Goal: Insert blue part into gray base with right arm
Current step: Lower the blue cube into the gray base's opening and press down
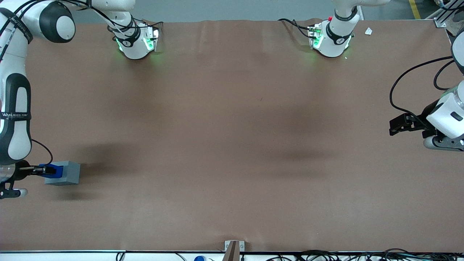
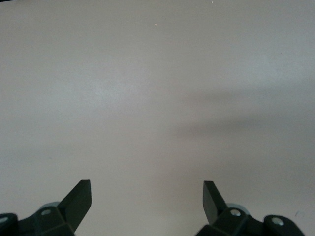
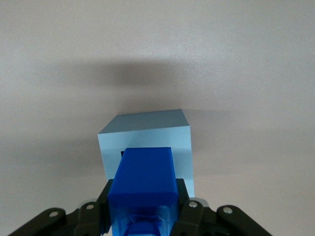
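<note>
The right arm reaches down at the working arm's end of the table. My gripper points down at the table and is shut on the blue part. The blue part's free end meets the face of the gray base, which rests on the brown table. In the right wrist view the fingers clamp the blue part on both sides. Its tip sits at the dark square recess in the gray base. How deep it sits is hidden.
The brown table cover spreads toward the parked arm's end. Two arm bases stand at the edge farthest from the front camera. A small bracket sits at the nearest edge. A white scrap lies near one base.
</note>
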